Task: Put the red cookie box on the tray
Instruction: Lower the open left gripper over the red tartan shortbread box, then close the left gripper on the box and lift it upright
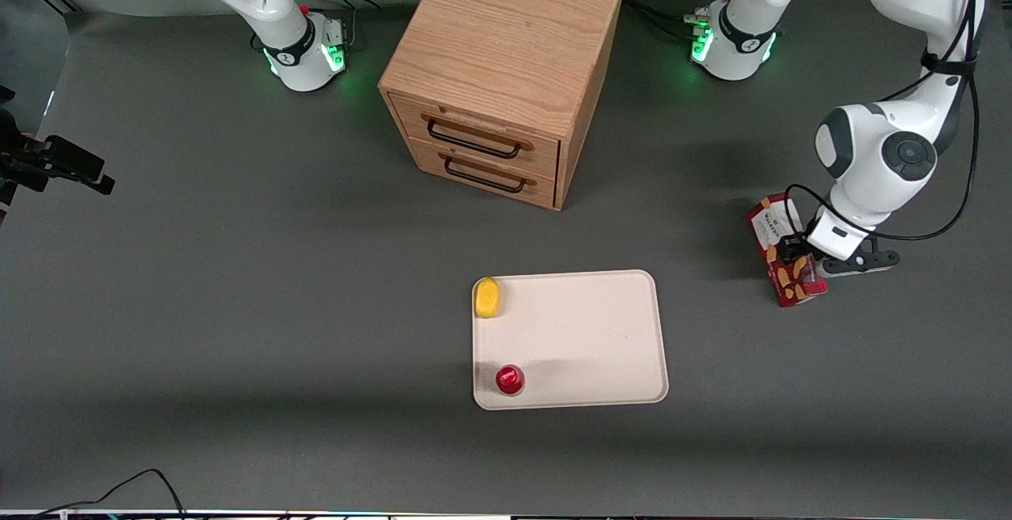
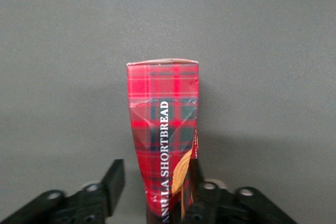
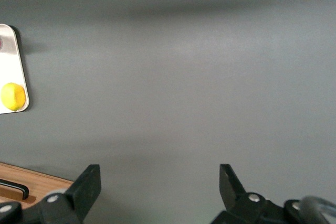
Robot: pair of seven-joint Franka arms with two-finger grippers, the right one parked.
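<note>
The red cookie box (image 1: 793,286), a long tartan carton with cookie pictures, lies on the grey table toward the working arm's end, apart from the tray. My left gripper (image 1: 797,254) is down over it. In the left wrist view the red cookie box (image 2: 163,108) runs between the fingers of the gripper (image 2: 156,170). One finger (image 2: 192,174) lies against the carton's side and the other finger (image 2: 115,178) stands a gap away, so the gripper is open. The cream tray (image 1: 589,330) lies nearer the front camera, mid-table.
On the tray sit a yellow lemon-like object (image 1: 488,297) at one corner and a small round red object (image 1: 510,379) at another. A wooden two-drawer cabinet (image 1: 506,54) stands farther from the camera than the tray. The tray's edge (image 3: 12,61) shows in the right wrist view.
</note>
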